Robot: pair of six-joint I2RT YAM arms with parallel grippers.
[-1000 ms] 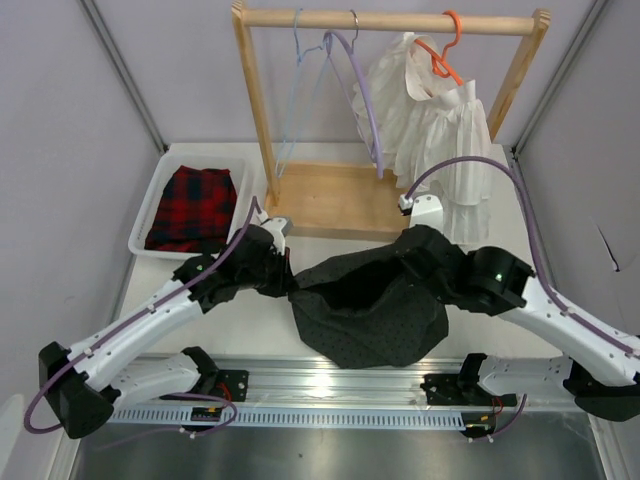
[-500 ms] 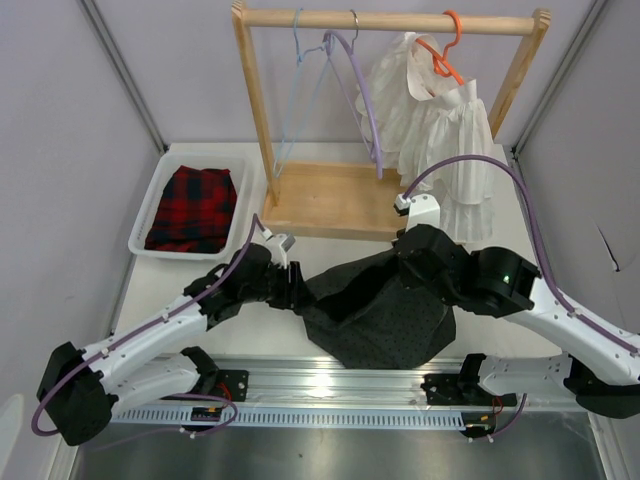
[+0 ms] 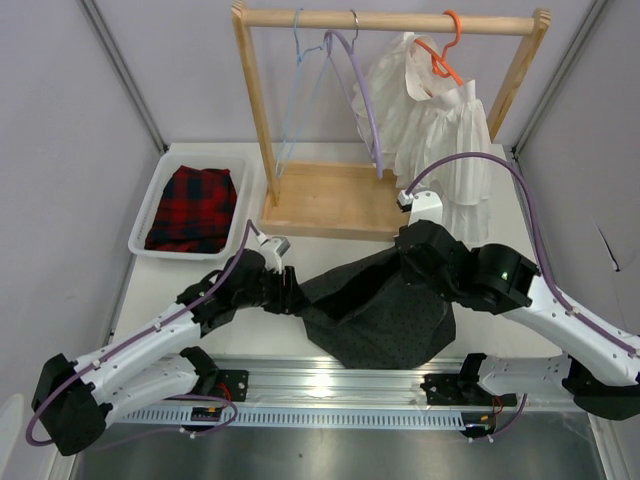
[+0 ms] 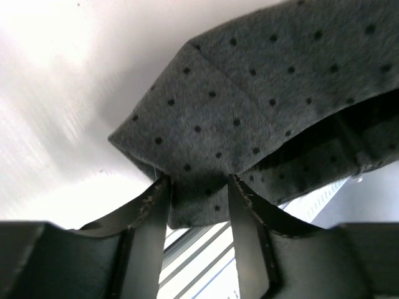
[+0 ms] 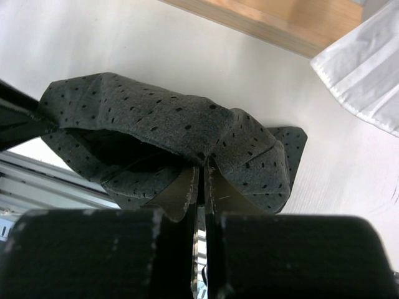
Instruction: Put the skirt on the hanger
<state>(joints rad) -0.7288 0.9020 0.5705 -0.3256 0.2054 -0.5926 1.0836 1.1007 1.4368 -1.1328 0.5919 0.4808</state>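
Only the right arm holds the dotted skirt point(image 3: 390, 318) by the counter's point(image 3: 330, 250) near edge: left gripper point(image 4: 198, 190) is open around a corner, right gripper point(image 5: 201, 180) clamps another fold.

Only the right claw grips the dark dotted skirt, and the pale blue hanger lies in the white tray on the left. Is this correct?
Not fully. Only the right claw grips the skirt, but the pale blue hanger hangs from the wooden rail of the rack, not in the tray. The top external view shows this.
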